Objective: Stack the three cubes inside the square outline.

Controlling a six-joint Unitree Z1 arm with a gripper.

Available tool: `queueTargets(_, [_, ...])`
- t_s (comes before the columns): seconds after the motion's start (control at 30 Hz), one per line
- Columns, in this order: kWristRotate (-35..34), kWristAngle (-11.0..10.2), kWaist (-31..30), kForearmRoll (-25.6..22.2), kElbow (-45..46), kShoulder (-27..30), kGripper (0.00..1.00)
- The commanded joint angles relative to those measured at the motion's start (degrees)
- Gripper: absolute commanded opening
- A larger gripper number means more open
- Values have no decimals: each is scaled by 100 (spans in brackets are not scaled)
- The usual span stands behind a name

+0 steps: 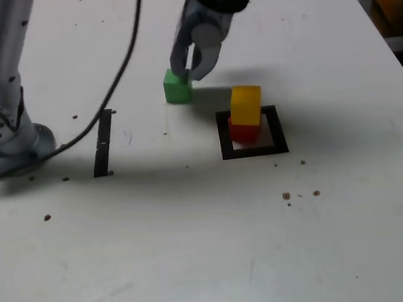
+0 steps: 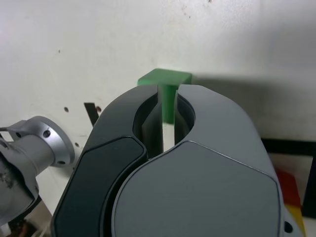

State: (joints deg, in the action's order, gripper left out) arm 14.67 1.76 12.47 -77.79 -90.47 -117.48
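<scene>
One claw [image 1: 187,74], three cubes [image 1: 177,87], two stacked.

Three cubes are in view: one green cube [image 1: 177,87] in the upper middle of the exterior view, one yellow cube [image 1: 246,105] right of centre, and one red cube [image 1: 244,132] directly beneath the yellow. There is one square outline [image 1: 254,150] of black tape, one single black tape strip [image 1: 102,143] at the left, and one gripper [image 1: 191,70].

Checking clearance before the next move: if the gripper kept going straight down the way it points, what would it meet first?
The gripper is already shut on the green cube; beneath that, only the white table.
</scene>
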Motion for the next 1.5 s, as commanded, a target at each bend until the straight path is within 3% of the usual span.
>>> queueTargets(0.0, [-40, 14, -8, 10, 102, 195, 64])
queueTargets(0.1, [-119, -90, 0, 18, 348, 436, 98])
queueTargets(0.13, [-134, -153, 18, 14, 459, 502, 100])
queueTargets(0.23, [-105, -347, 78, 17, 763, 657, 100])
queueTargets(0.4, [83, -375, 158, 138, 1042, 784, 100])
queueTargets(0.5, [258, -218, 266, 305, 1200, 836, 100])
queueTargets(0.67, [569, 232, 471, 623, 1422, 983, 100])
queueTargets(0.83, [614, 349, 497, 908, 1589, 995, 100])
queueTargets(1.27, [787, 149, 552, 1294, 1629, 431, 99])
queueTargets(1.47, [845, -17, 617, 1468, 1700, 342, 92])
